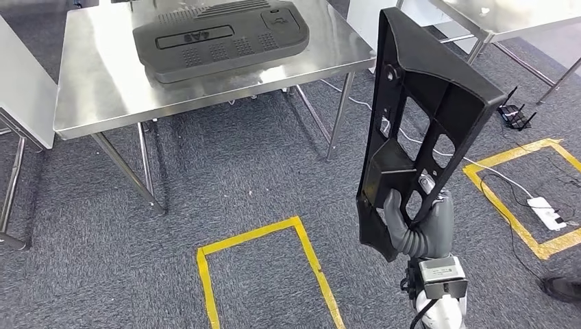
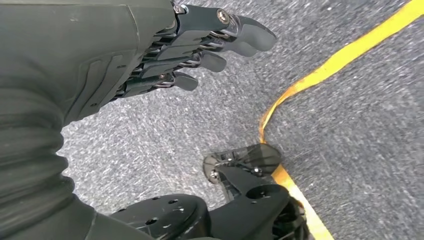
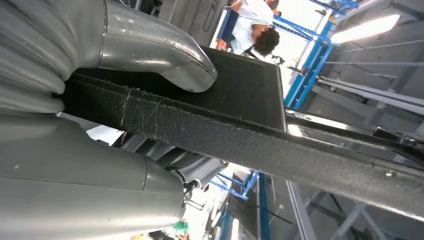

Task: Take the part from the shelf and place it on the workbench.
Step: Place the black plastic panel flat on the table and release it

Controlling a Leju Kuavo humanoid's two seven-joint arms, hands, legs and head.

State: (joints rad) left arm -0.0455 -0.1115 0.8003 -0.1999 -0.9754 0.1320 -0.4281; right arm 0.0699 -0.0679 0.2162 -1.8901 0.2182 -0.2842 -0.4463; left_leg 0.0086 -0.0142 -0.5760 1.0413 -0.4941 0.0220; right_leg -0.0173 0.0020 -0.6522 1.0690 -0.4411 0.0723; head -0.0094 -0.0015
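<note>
right hand (image 1: pixel 423 226) clenched around the lower end of the black part (image 1: pixel 421 116), held upright and rising well above the fingers, over carpet (image 1: pixel 226 171), apart from the steel worktop (image 1: pixel 103 82). left hand (image 2: pixel 200 45) released, fingers loosely extended, grasping nothing.

Grey speckled carpet floor (image 1: pixel 226 171), marked with yellow tape rectangles: 1 open-ended outline (image 1: pixel 264 260) near the middle, another (image 1: pixel 527 192) off to the right. Beyond the tape, a stainless steel table on slanted legs (image 1: pixel 96 89), flanked by a white panel on metal legs at left and a second steel table (image 1: pixel 24 96) at far right. White power strip with trailing cable (image 1: pixel 548 211) inside the right outline. Blue metal racking (image 3: pixel 307 70) and a bright ceiling strip light (image 3: pixel 365 29) overhead
</note>
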